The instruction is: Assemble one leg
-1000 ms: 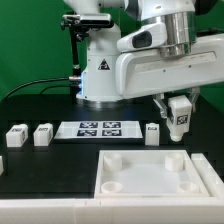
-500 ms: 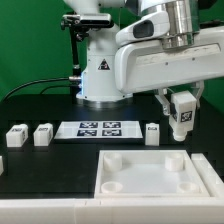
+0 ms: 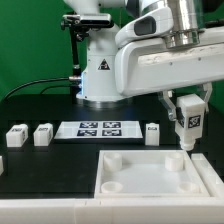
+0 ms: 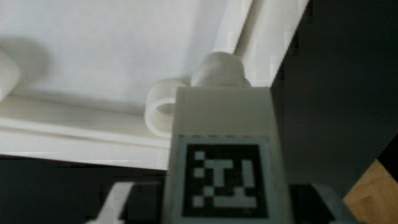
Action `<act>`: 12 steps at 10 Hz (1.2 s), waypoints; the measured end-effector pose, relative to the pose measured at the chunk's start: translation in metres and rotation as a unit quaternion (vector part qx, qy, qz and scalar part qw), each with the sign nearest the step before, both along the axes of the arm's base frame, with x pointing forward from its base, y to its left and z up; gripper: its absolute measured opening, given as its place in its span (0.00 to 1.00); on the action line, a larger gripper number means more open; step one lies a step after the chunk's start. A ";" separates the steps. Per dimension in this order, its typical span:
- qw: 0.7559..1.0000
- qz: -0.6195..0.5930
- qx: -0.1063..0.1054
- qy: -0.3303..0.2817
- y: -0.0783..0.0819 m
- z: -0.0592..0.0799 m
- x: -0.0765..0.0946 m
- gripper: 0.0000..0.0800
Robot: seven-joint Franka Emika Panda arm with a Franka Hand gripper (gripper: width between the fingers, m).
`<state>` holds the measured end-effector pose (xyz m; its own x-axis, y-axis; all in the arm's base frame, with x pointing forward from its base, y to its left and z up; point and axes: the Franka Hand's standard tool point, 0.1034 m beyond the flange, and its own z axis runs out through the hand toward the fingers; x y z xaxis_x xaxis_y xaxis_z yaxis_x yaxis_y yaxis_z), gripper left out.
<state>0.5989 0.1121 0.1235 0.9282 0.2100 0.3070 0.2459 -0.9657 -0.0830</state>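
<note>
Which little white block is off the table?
The leg held in the gripper, at the exterior view's right; the others stand on the table.

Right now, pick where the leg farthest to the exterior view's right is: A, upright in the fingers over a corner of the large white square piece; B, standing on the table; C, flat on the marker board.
A: the leg hangs upright between the fingers, above a corner of the square piece.
</note>
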 end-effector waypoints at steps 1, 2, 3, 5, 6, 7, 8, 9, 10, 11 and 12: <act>1.000 0.008 -0.001 -0.010 -0.001 0.000 0.012 0.37; 0.999 0.019 -0.005 -0.034 -0.005 -0.002 0.020 0.37; 0.999 0.018 -0.005 -0.029 -0.004 -0.005 0.017 0.37; 0.998 0.017 -0.007 -0.056 -0.006 -0.005 0.020 0.37; 0.998 0.018 -0.006 -0.052 -0.006 -0.006 0.019 0.37; 0.998 0.018 -0.007 -0.053 -0.006 -0.006 0.020 0.37; 0.998 0.023 -0.009 -0.054 -0.009 -0.010 0.022 0.37; 0.998 0.021 -0.008 -0.055 -0.009 -0.011 0.027 0.37; 0.998 0.021 -0.007 -0.057 -0.008 -0.013 0.031 0.37; 0.998 0.019 -0.006 -0.057 -0.010 -0.015 0.036 0.37; 0.998 0.018 -0.005 -0.057 -0.010 -0.018 0.039 0.37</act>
<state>0.6376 0.1017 0.1053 0.8795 0.2455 0.4076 0.2869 -0.9570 -0.0426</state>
